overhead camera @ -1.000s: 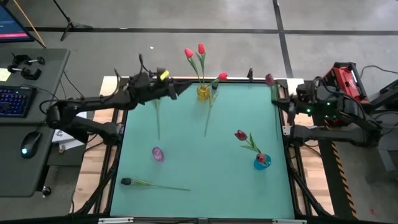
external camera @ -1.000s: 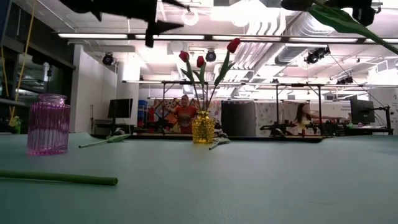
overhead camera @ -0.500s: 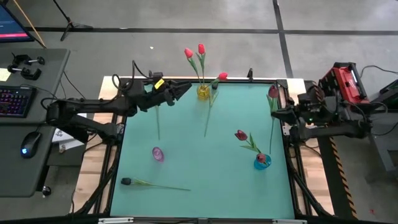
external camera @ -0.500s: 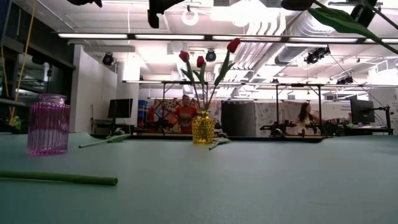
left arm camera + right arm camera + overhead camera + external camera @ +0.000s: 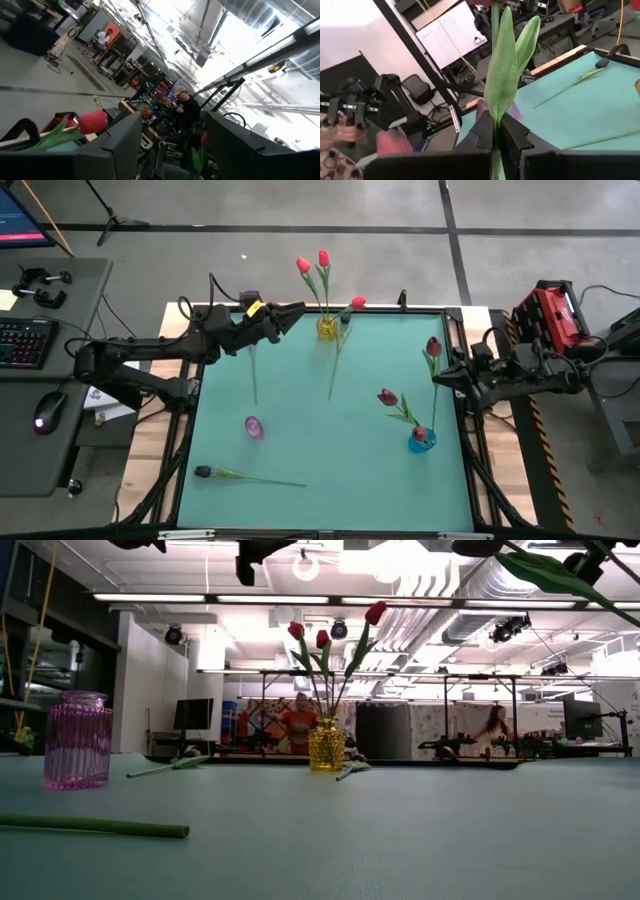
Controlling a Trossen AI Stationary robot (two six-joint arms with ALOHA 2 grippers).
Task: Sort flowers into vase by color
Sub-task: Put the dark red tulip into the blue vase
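Pinching a crimson tulip [image 5: 433, 346] by its stem, my right gripper [image 5: 496, 131] holds it upright above the table's [image 5: 330, 450] right edge, over the blue vase [image 5: 421, 440]; left gripper [image 5: 290, 317] hovers open near the yellow vase [image 5: 327, 328].

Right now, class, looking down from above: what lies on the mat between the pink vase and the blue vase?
In the high view, only bare green mat lies between the pink vase and the blue vase; nothing else sits on that stretch.
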